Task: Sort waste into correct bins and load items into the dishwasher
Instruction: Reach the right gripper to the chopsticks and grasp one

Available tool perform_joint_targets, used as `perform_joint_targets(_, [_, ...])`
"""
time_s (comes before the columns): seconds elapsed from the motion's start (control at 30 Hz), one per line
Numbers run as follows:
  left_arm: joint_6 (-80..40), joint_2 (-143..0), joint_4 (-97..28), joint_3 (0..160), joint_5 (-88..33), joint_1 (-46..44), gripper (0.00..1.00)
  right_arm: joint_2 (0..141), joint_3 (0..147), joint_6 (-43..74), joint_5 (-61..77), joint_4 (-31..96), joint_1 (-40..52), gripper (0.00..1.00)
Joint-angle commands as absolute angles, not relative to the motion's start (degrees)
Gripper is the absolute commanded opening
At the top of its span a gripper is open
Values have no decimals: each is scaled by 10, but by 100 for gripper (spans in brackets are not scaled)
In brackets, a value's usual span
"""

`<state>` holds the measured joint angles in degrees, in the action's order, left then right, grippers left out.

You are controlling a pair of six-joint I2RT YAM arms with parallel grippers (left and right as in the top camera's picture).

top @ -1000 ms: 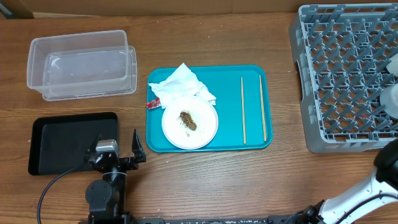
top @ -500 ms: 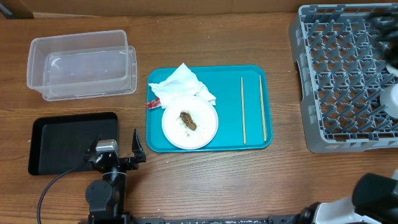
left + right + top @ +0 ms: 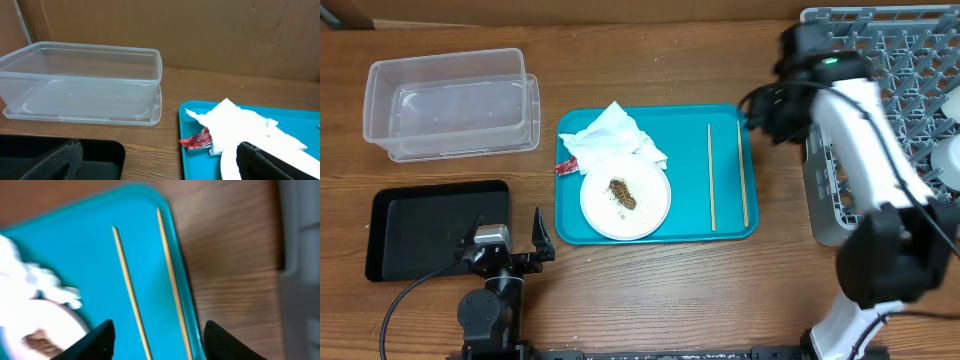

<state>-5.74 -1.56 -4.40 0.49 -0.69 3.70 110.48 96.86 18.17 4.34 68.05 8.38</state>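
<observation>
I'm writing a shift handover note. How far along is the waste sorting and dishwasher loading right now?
Done: white dishes sit in the dish rack. In hand: nothing; the right gripper hangs open over the chopsticks. To do: napkins, red wrapper and food scrap lie on the teal tray, plate and chopsticks unloaded; clear tub and black tray hold nothing.

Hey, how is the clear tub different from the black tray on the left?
The tub is see-through; the tray is solid black. The tub has tall walls; the tray is shallow. The tub lies farther back, the tray in front of it. Both are rectangular, empty and of similar footprint.
</observation>
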Motion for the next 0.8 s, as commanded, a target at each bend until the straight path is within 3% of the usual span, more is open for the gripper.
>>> perform_joint_targets(0.0, [-49, -15, -45, 3, -7, 32, 100, 1141, 940, 187, 9, 662, 115, 57])
perform_joint_targets(0.17, [-49, -15, -45, 3, -7, 32, 100, 1197, 937, 192, -7, 658, 146, 49])
perform_joint_targets(0.43, [-49, -15, -45, 3, -7, 32, 100, 1222, 937, 167, -70, 649, 155, 51])
perform_joint_targets(0.77, [-49, -15, -45, 3, -7, 32, 100, 1236, 937, 163, -65, 627, 157, 44])
